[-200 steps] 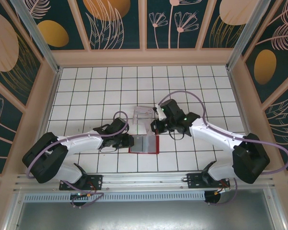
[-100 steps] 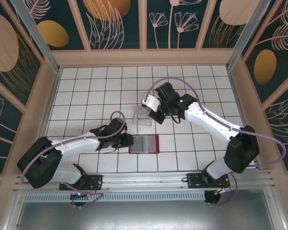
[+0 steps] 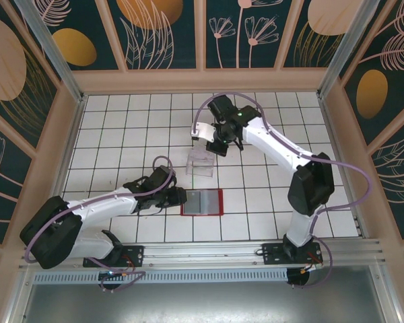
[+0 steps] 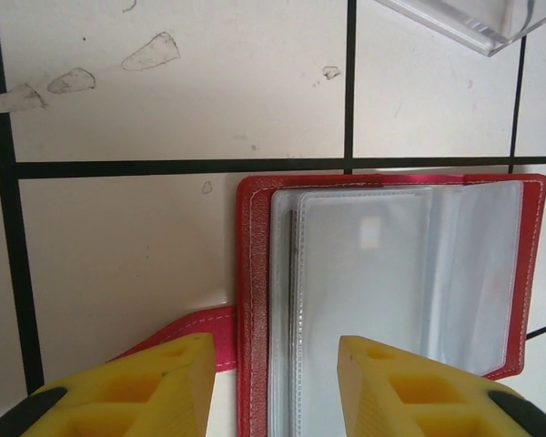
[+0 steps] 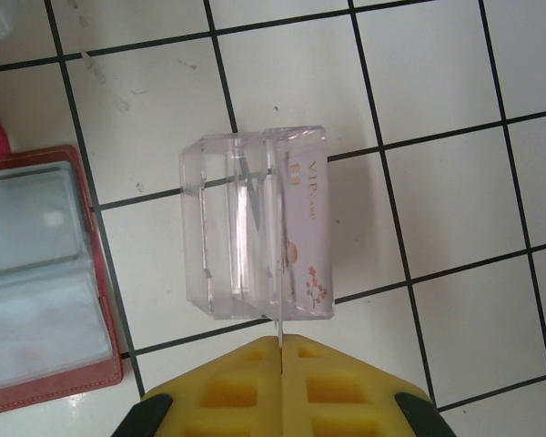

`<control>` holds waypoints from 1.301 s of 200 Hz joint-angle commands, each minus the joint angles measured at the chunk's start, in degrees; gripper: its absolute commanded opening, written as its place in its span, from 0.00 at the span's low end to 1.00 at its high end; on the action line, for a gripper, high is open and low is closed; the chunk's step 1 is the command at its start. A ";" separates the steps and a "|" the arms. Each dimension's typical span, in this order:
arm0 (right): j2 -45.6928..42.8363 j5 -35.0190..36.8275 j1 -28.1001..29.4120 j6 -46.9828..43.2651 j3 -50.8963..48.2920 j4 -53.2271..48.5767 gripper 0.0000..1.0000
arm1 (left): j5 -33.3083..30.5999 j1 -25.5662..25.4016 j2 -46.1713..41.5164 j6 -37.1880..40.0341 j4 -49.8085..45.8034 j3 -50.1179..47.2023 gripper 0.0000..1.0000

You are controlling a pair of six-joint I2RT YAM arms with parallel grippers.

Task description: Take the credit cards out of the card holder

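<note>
1. The wallet [image 4: 252,273] lies open on the counter [image 3: 121,134], clear sleeves up, just near of the clear box [image 5: 237,228].
2. The left gripper [image 4: 275,364] is partly open and holds nothing. Its fingers [image 4: 118,387] straddle the wallet's left edge by the tab [image 4: 209,328].
3. The right gripper [image 5: 280,360] is closed on a card's [image 5: 305,228] edge. The card, printed VIP, overlaps the box.

Card holder [image 3: 203,202] on table [image 3: 121,128]; clear box [image 3: 202,163] behind it.

Clear box [image 3: 200,163] near card holder [image 3: 202,202], bare table [image 3: 121,121] elsewhere.
</note>
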 commanded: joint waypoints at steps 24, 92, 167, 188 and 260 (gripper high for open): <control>6.69 -1.41 -0.65 -3.24 7.55 -6.52 0.00 | -2.07 -0.35 -2.14 -0.66 -0.73 -0.24 0.41; 14.96 -0.82 -1.04 -3.79 14.10 -9.91 0.00 | -2.73 -0.29 -2.76 -0.93 -1.31 -0.33 0.43; 19.27 -0.74 -1.29 -4.53 15.26 -11.88 0.00 | -2.93 -0.31 -3.12 -1.17 -1.66 -0.68 0.44; 20.66 -1.37 -1.22 -4.94 16.63 -12.58 0.00 | -2.93 -0.35 -3.02 -1.21 -1.60 -0.68 0.44; 22.06 0.05 -1.18 -4.56 19.08 -11.39 0.20 | -2.71 -0.35 -2.84 -1.27 -1.31 -0.68 0.44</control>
